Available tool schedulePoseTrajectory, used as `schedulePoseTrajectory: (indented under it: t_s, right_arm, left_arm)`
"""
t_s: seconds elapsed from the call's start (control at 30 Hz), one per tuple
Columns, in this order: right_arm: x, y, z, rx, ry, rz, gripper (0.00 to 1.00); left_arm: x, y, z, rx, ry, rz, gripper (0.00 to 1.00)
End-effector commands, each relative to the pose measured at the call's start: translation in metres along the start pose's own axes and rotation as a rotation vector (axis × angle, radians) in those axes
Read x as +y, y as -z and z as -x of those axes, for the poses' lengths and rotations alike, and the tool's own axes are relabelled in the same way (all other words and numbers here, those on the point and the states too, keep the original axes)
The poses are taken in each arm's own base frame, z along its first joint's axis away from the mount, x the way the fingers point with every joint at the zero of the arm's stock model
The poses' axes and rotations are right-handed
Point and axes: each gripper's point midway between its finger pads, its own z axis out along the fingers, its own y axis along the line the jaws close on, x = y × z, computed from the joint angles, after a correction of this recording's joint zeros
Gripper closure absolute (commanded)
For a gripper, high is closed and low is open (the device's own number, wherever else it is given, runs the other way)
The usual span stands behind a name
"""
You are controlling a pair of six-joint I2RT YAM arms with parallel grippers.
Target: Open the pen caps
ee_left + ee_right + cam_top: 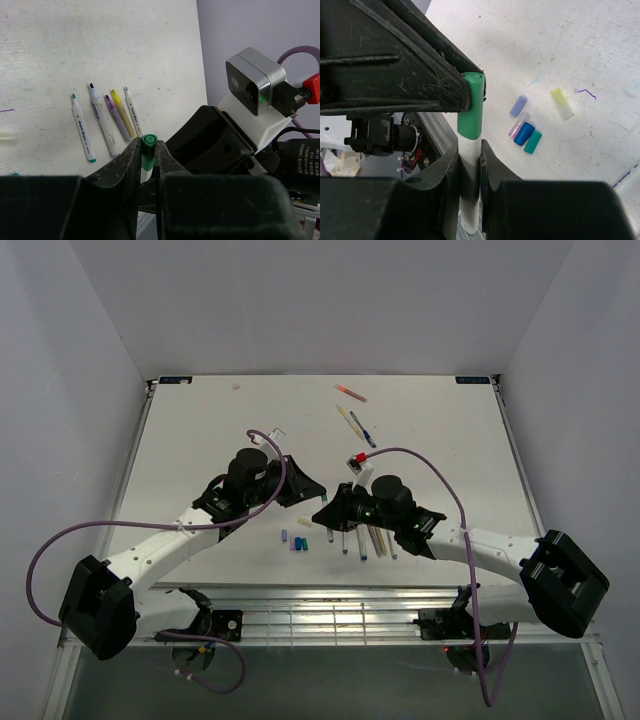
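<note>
A pen with a white barrel (pixel 470 170) and a green cap (pixel 471 107) is held between both grippers above the table. My right gripper (pixel 470 156) is shut on the barrel just below the cap. My left gripper (pixel 148 150) is shut on the green cap (pixel 148 141). In the top view the two grippers, left (pixel 298 492) and right (pixel 328 515), meet near the table's middle. Loose caps lie on the table: lilac (pixel 518 105), clear purple (pixel 519 125), blue (pixel 524 133), teal (pixel 533 142) and pale yellow (pixel 562 103).
A row of several uncapped pens (pixel 105 125) lies on the white table (pixel 200 430), below the right arm in the top view (pixel 365 540). Three more pens, orange (pixel 350 393), yellow (pixel 347 418) and blue (pixel 362 428), lie near the back. The front rail (pixel 320 615) runs along the near edge.
</note>
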Motion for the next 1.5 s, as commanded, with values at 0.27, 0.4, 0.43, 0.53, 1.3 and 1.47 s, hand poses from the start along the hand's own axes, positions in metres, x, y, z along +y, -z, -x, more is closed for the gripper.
schedulePoseTrajectory:
  t_s: [0.27, 0.4, 0.43, 0.53, 1.3, 1.47]
  right_arm:
    - [0.024, 0.009, 0.013, -0.041, 0.04, 0.064, 0.92]
    - [0.029, 0.006, 0.017, -0.037, 0.041, 0.08, 0.92]
    - [0.031, 0.006, 0.017, -0.035, 0.04, 0.084, 0.92]
    - [0.033, 0.004, 0.018, -0.032, 0.038, 0.09, 0.92]
    - [-0.05, 0.027, -0.01, 0.075, 0.277, -0.476, 0.92]
    - [-0.074, 0.041, -0.017, 0.114, 0.359, -0.631, 0.92]
  left_arm:
    - [-0.002, 0.001, -0.007, 0.014, -0.021, -0.019, 0.76]
    - [-0.009, -0.001, -0.008, 0.004, -0.051, -0.044, 0.61]
    - [-0.008, -0.001, -0.008, 0.004, -0.054, -0.042, 0.6]
    - [-0.009, -0.002, -0.011, 0.009, -0.061, -0.045, 0.58]
    - [0.019, -0.03, 0.06, -0.122, -0.009, 0.35, 1.0]
    - [0.007, -0.043, 0.091, -0.104, 0.044, 0.299, 1.0]
